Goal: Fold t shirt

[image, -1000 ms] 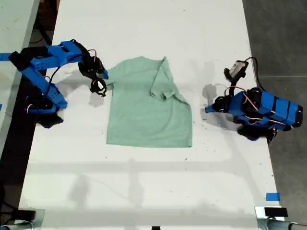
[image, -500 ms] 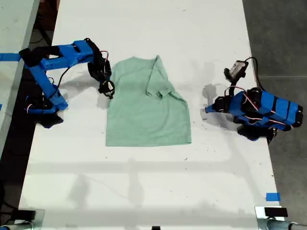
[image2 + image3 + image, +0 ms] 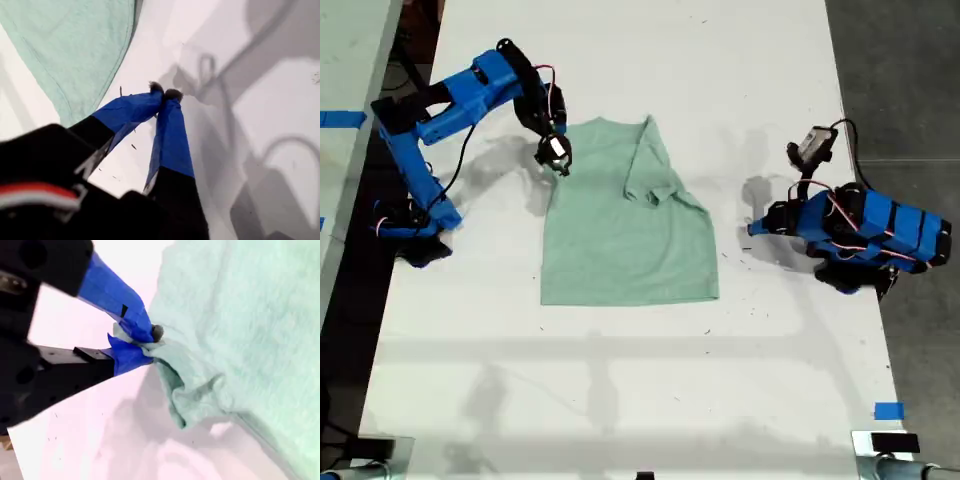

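In the exterior view, the t shirt (image 3: 625, 220) lies near the middle of the white table (image 3: 620, 400), with one side folded over so a sleeve rests on the body of the cloth. My second gripper (image 3: 556, 153) is raised at the shirt's upper corner toward the exterior view's left, pinching the cloth's edge there, its blue arm reaching in from a base at that side. My first gripper (image 3: 757, 228) sits folded low on the table toward the exterior view's right, apart from the shirt. In the first wrist view, my first gripper (image 3: 165, 93) has its blue-taped jaws pressed together at the tips with nothing between them, hanging over bare table crossed by shadows; the t shirt (image 3: 80, 47) shows beyond, not touching the jaws. In the second wrist view, my second gripper (image 3: 142, 342) is clamped on a bunched fold of the t shirt (image 3: 240, 325), and the pinched edge is lifted off the table (image 3: 100, 440).
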Tool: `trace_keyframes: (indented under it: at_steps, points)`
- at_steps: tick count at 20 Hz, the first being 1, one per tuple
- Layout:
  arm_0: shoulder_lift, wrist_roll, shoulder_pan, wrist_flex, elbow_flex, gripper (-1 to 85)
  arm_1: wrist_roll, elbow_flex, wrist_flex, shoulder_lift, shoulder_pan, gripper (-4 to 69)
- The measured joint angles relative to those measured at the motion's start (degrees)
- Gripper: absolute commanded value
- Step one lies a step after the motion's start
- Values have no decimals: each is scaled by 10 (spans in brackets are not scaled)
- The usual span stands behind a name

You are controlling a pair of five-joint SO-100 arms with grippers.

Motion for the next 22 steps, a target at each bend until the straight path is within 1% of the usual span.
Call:
trace_keyframes:
  at_steps: [2, 5, 10, 15, 16, 17, 18, 20, 22]
  points:
    - [-43, 1, 29, 4, -94, -1, 0, 0, 0, 0, 0, 12]
    - [-127, 27, 94, 5, -192, -1, 0, 0, 0, 0, 0, 12]
    - [-148, 119, 161, 4, -206, -1, 0, 0, 0, 0, 0, 12]
    - [-221, 189, 185, 3, -185, -1, 0, 0, 0, 0, 0, 12]
    - [-242, 189, 187, 2, -185, 16, 0, 0, 0, 0, 0, 12]
    - [-261, 196, 188, 2, -187, 203, 0, 0, 0, 0, 0, 12]
    - [-275, 195, 189, 2, -190, 261, 0, 0, 0, 0, 0, 12]
    - [-279, 200, 194, 2, -191, 278, 0, 0, 0, 0, 0, 12]
    - [-279, 208, 199, 2, -191, 251, 0, 0, 0, 0, 0, 12]
